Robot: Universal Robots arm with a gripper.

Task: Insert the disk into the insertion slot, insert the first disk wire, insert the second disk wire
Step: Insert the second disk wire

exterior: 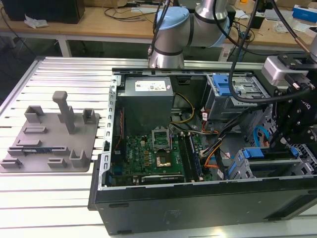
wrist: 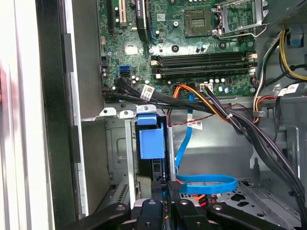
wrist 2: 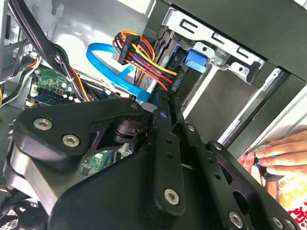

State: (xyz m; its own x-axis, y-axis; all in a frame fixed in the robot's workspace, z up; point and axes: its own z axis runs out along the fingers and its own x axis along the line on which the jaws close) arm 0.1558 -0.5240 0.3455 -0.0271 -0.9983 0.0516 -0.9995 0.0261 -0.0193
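The disk (wrist: 157, 168), in its bright blue frame (wrist: 147, 139), sits inside the insertion slot (wrist: 120, 158), the grey metal cage at the case's corner. In the exterior view the disk's blue frame (exterior: 255, 152) shows in that cage (exterior: 241, 167) at the right. My gripper (wrist: 171, 186) hangs just behind the disk's rear end. Its black fingers are pressed together on the end of a blue flat disk wire (wrist: 206, 180). In the second wrist view the gripper (wrist 2: 160, 103) meets that blue wire (wrist 2: 108, 67) beside a black plug with red, yellow and orange wires (wrist 2: 127, 50).
The open computer case holds a green motherboard (exterior: 153, 153), a grey power supply (exterior: 146, 96) and a taller bay with a blue latch (exterior: 224, 88). Thick black cable bundles (wrist: 249, 129) run past the cage. A person's hand (wrist 2: 278, 155) rests outside the case. A grey fixture plate (exterior: 49, 134) lies at the exterior view's left.
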